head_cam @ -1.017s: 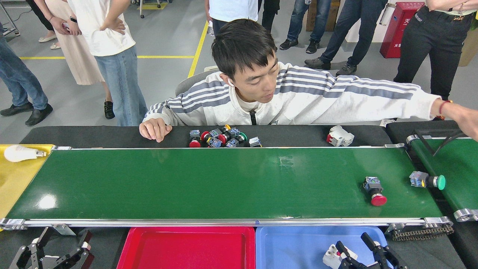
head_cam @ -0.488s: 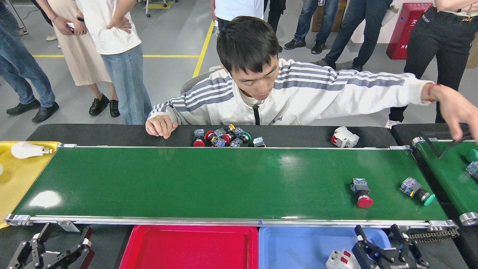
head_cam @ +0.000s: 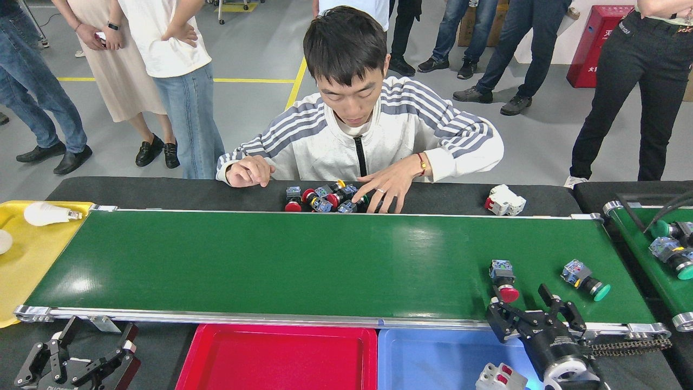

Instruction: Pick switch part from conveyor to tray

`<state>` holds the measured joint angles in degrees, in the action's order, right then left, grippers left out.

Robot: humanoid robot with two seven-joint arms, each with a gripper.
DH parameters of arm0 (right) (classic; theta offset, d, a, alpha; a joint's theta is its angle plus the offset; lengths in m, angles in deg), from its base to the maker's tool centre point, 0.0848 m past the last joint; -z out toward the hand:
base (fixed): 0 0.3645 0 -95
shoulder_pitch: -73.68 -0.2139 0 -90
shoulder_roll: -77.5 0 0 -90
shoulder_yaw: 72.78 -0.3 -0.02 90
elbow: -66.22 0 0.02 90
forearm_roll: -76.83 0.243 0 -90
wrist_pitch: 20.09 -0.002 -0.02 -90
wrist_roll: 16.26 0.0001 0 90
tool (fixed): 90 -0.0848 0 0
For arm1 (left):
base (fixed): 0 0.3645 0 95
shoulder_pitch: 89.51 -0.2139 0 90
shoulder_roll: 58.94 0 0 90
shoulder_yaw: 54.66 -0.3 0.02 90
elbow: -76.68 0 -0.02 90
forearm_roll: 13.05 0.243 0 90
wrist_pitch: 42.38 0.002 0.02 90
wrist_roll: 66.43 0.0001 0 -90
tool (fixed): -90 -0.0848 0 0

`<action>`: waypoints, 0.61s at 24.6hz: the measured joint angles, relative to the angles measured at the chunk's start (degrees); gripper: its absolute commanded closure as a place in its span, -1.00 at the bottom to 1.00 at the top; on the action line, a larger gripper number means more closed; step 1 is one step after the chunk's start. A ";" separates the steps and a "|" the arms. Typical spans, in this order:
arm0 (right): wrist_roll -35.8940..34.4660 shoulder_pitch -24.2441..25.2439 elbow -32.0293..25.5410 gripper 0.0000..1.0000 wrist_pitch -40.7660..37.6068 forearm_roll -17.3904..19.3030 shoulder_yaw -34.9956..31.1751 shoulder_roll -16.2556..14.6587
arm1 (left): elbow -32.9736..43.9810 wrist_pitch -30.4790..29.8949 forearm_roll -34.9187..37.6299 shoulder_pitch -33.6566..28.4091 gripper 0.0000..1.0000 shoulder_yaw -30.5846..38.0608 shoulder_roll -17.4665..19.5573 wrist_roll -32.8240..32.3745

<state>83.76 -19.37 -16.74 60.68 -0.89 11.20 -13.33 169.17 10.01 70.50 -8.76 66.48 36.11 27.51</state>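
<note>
The right pincer [head_cam: 522,309] is spread open at the conveyor [head_cam: 270,260] near edge, holding nothing, just near of the red-capped switch part [head_cam: 503,279]. A green-capped switch part [head_cam: 584,279] lies to its right. The left pincer [head_cam: 81,352] is seen open, empty. The blue tray [head_cam: 433,357] holds a white breaker [head_cam: 501,376].

You have two push-button switches on the conveyor [head_cam: 303,260], one red-capped [head_cam: 503,280] and one green-capped [head_cam: 584,280], two trays below it, one red [head_cam: 276,357] and one blue [head_cam: 433,357], and two more switches [head_cam: 671,246] on the small belt [head_cam: 644,249]
</note>
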 measured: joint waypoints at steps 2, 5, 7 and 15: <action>0.01 -0.83 0.89 0.26 1.09 0.04 1.41 0.00 | 0.00 -0.01 0.00 0.00 -1.00 -0.01 0.00 -0.01; 0.01 -1.44 1.03 0.50 1.53 0.10 1.87 -0.03 | 0.01 -0.01 0.00 0.00 -1.00 -0.02 0.00 0.00; 0.01 -1.42 1.05 0.60 1.56 0.10 2.20 -0.03 | 0.05 -0.01 0.00 0.00 -1.00 -0.02 0.00 -0.01; 0.17 -1.15 0.30 0.69 0.63 0.39 3.70 -0.97 | 0.37 -0.02 -0.01 -0.02 -1.00 0.05 0.00 -0.02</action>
<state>83.93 -20.52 -16.44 61.32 -0.50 14.90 -14.31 169.54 9.99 70.49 -8.78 66.53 36.11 27.49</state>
